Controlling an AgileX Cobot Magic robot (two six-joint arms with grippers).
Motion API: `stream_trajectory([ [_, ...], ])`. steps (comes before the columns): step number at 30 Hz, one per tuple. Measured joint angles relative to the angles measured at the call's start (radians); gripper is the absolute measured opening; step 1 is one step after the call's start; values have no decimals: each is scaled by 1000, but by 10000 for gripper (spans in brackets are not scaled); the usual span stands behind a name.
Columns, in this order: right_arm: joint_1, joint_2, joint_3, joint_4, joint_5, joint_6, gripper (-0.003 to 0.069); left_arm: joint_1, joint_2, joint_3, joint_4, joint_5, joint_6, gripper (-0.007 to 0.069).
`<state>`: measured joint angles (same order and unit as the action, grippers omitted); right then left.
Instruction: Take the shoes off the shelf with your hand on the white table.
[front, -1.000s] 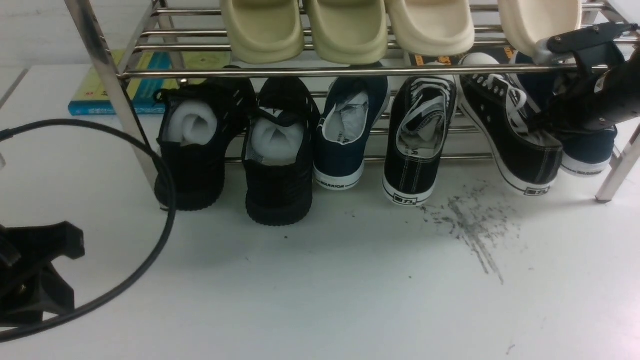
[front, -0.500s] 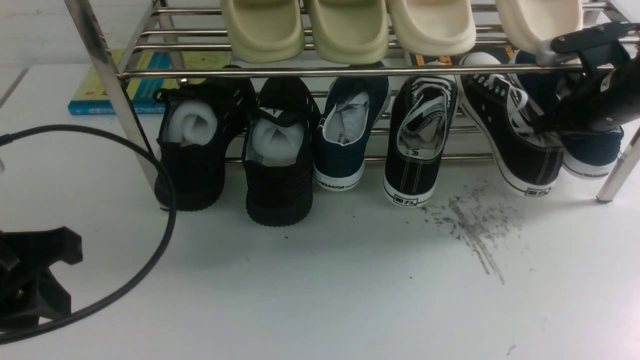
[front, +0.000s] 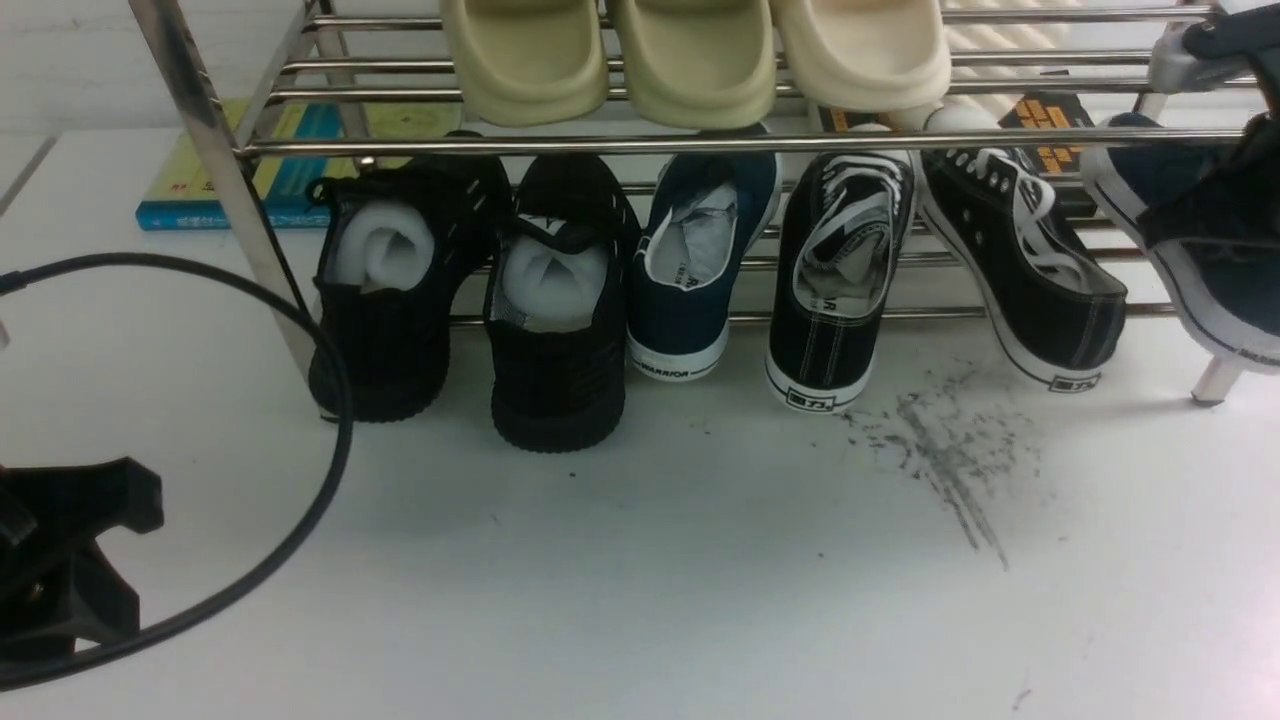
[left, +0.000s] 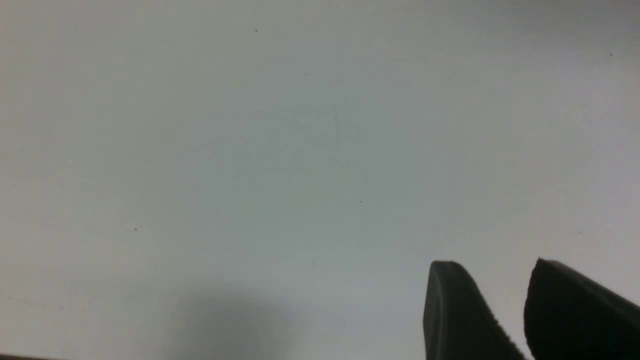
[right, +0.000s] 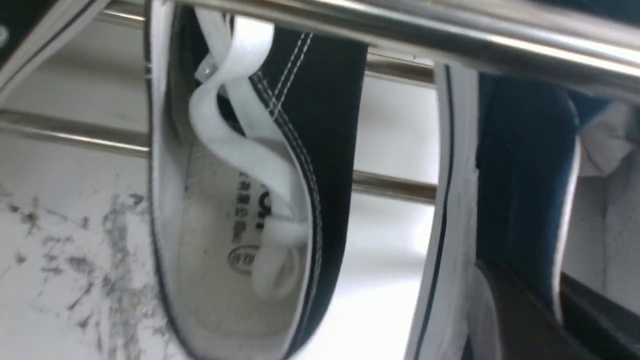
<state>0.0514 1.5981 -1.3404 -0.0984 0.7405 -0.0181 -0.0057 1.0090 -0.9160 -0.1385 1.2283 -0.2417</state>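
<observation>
One navy-blue shoe (front: 690, 280) stands heel-out on the lower tier of the steel shelf (front: 700, 143). The other navy shoe (front: 1215, 300) hangs tilted at the far right, under the top front tube, with its white sole turned outward. My right gripper (front: 1215, 205) is shut on its side wall. In the right wrist view the fingers (right: 515, 310) pinch the navy canvas (right: 520, 175) beside the paper stuffing. My left gripper (front: 70, 560) rests low at the near left, open over the bare white table (left: 250, 150), fingers (left: 450, 310) apart with nothing between them.
Two black laced sneakers (front: 835, 290) (front: 1020, 260) and two black mesh shoes (front: 395, 290) fill the lower tier. Cream slippers (front: 700, 60) sit on top. A book (front: 290, 170) lies behind. A black cable (front: 330, 400) loops at the left. Dark scuffs (front: 950, 460) mark the table; a slanted shelf leg (front: 1215, 380) stands right.
My right gripper closed on the right navy shoe and pulled it up and rightward, tipping it. The rightmost cream slipper on the top tier has tipped over toward the back. The left arm barely moved.
</observation>
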Motion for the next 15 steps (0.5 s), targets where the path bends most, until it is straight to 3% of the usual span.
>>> stream_trajectory([
  [15, 2, -246, 23, 72, 326, 0, 30, 0, 0, 0, 6, -3, 0, 242],
])
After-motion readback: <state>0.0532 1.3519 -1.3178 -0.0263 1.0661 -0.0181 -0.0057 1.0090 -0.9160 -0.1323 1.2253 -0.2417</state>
